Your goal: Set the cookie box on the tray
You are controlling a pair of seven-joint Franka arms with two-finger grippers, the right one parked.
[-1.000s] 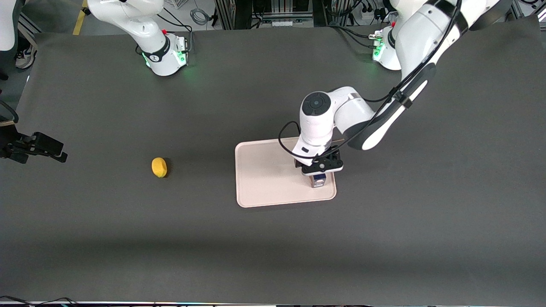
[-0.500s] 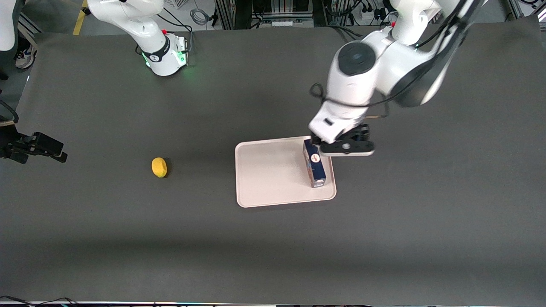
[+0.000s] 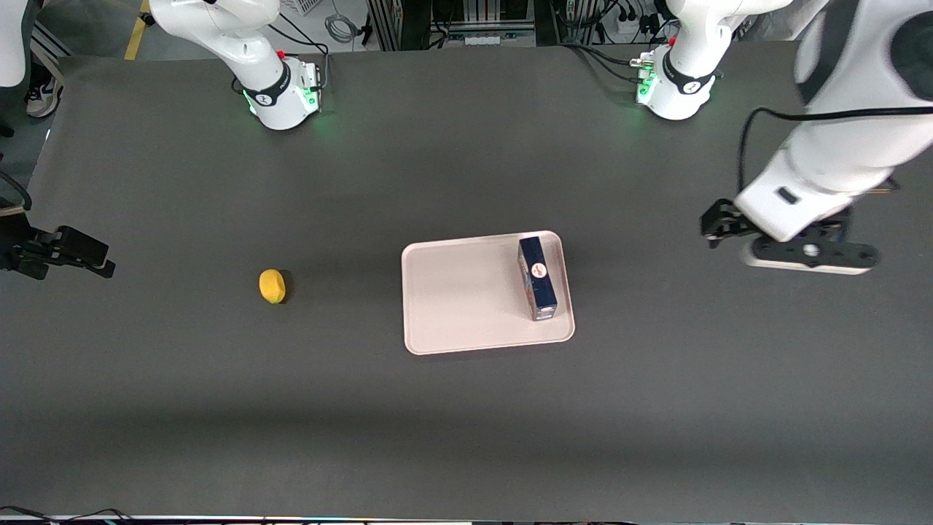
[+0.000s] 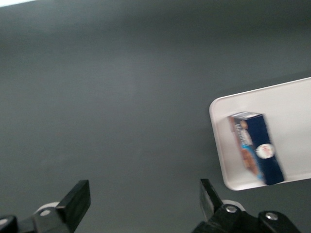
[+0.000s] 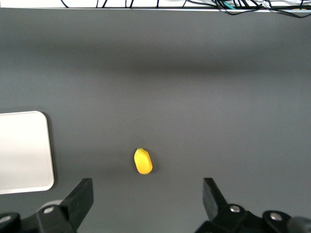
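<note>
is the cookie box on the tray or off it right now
On it. The cookie box lies inside the tray rim, along the edge nearest the working arm. The open gripper is away over bare table.

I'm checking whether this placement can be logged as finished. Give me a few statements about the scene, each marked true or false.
1. The cookie box lies inside the tray. True.
2. The claw is shut on the cookie box. False: it is open, holds nothing, and hangs over bare table toward the working arm's end, apart from the tray.
3. The yellow object sits on the tray. False: it rests on the table toward the parked arm's end.
4. The cookie box lies along the tray's edge nearest the working arm. True.
</note>
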